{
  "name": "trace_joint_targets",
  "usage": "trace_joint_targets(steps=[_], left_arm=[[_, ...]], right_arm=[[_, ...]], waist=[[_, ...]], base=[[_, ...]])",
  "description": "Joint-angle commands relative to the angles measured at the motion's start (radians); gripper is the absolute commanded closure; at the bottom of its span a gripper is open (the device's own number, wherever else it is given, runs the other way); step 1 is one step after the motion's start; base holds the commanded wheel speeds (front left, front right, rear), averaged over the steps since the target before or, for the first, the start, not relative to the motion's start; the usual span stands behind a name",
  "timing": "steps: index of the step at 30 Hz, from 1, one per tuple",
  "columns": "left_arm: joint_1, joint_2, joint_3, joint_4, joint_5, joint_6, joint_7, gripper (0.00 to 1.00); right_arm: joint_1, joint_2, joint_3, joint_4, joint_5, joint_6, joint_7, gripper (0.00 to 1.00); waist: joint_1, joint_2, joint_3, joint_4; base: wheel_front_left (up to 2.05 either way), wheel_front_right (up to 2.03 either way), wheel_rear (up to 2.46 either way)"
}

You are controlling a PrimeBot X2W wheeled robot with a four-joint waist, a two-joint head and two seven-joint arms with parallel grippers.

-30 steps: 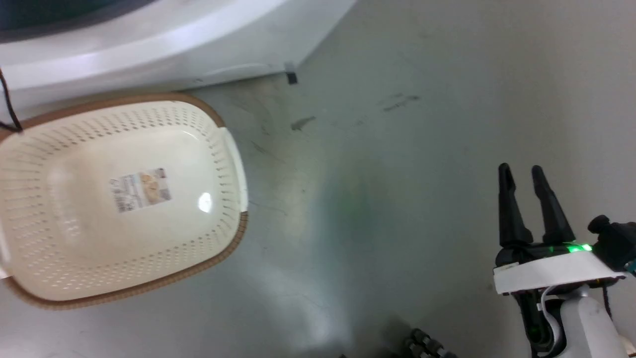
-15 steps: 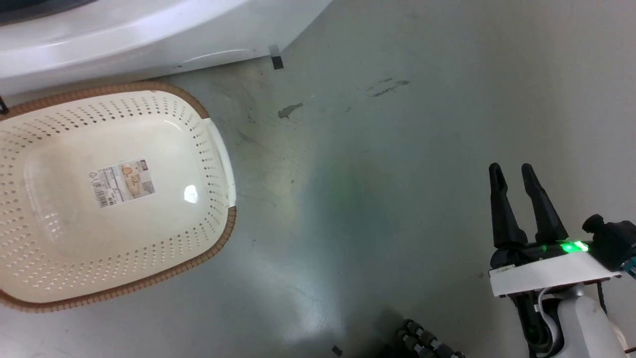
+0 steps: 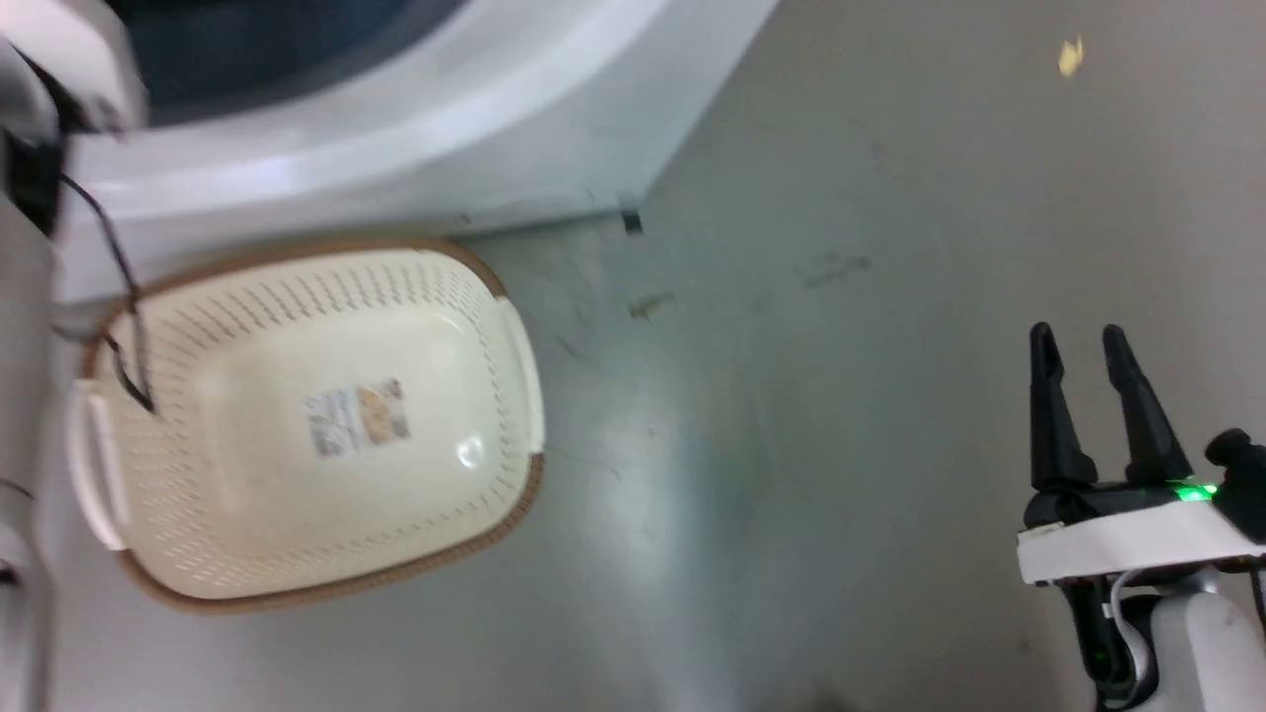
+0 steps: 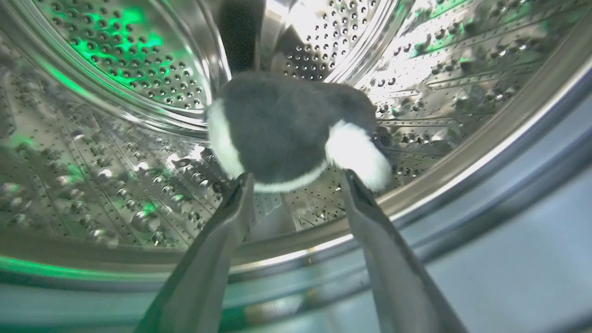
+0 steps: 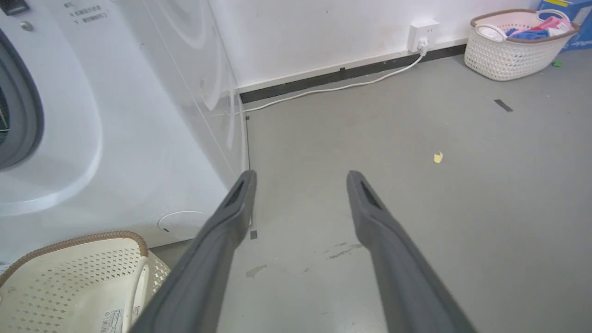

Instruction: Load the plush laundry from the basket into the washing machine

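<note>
The black plush laundry [image 4: 277,125] with white furry patches lies inside the shiny perforated drum [image 4: 115,162] of the washing machine [image 3: 396,148]. My left gripper [image 4: 297,175] is open, its fingertips at the plush's near edge, on either side of it. The cream basket [image 3: 514,504] stands on the floor before the washer, with just its label sticker [image 3: 356,417] on its floor. My right gripper [image 3: 1073,336] is open over bare floor, well to the right of the basket [image 5: 83,240]; nothing is between its fingers [image 5: 240,194].
My pale left arm [image 3: 20,396] and its dark cable [image 3: 119,297] run along the head view's left edge. Far off by the wall stand a white basket of colourful clothes [image 5: 518,41] and a socket [image 5: 423,30] with a white cable. A yellow scrap [image 5: 438,157] lies on the grey floor.
The head camera has shifted, so the basket and washer sit lower and further right, and my left arm and more of the washer's opening have come into the picture. The right gripper stays open as before.
</note>
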Motion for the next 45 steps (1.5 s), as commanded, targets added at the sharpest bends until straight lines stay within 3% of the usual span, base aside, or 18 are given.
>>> trace_joint_targets(steps=[1,8,12,19,27,34,45], left_arm=[[0.045,-0.015,-0.002,0.01,-0.009,-0.002,-0.023,0.0],[0.276,-0.1,0.03,-0.045,-0.068,0.016,-0.074,0.0],[0.466,-0.14,0.075,-0.224,-0.099,0.019,-0.075,0.0],[0.852,-0.209,0.13,-0.585,-0.079,0.066,-0.075,0.0],[1.186,-0.28,0.143,-0.836,-0.013,0.131,-0.075,0.0],[1.313,-0.314,0.139,-0.881,0.045,0.156,-0.075,0.0],[1.333,-0.352,0.161,-0.885,0.082,0.15,-0.075,0.0]], right_arm=[[0.012,0.0,-0.011,-0.003,-0.015,-0.001,-0.004,0.0],[0.075,0.0,-0.041,-0.002,-0.083,-0.001,-0.004,0.0],[0.12,0.0,-0.04,-0.005,-0.112,-0.001,-0.004,0.0],[0.195,0.0,-0.03,-0.013,-0.145,-0.001,-0.004,0.0],[0.271,0.0,0.023,-0.025,-0.19,-0.001,-0.004,0.0],[0.309,0.0,0.05,-0.039,-0.209,-0.001,-0.004,0.0],[0.324,0.0,0.034,-0.051,-0.23,-0.001,-0.004,0.0]], waist=[[0.0,-0.0001,-0.102,0.063],[0.0,-0.0001,-0.31,0.159],[0.0,-0.0001,-0.408,0.218],[0.0,-0.0001,-0.521,0.297],[0.0,-0.0001,-0.582,0.346],[0.0,-0.0001,-0.599,0.352],[0.0,-0.0001,-0.604,0.352]], base=[[0.0,0.0,0.0],[0.0,0.0,0.0],[0.0,0.0,0.0],[0.0,0.0,0.0],[0.0,0.0,0.0],[0.0,0.0,0.0],[0.0,0.0,0.0]])
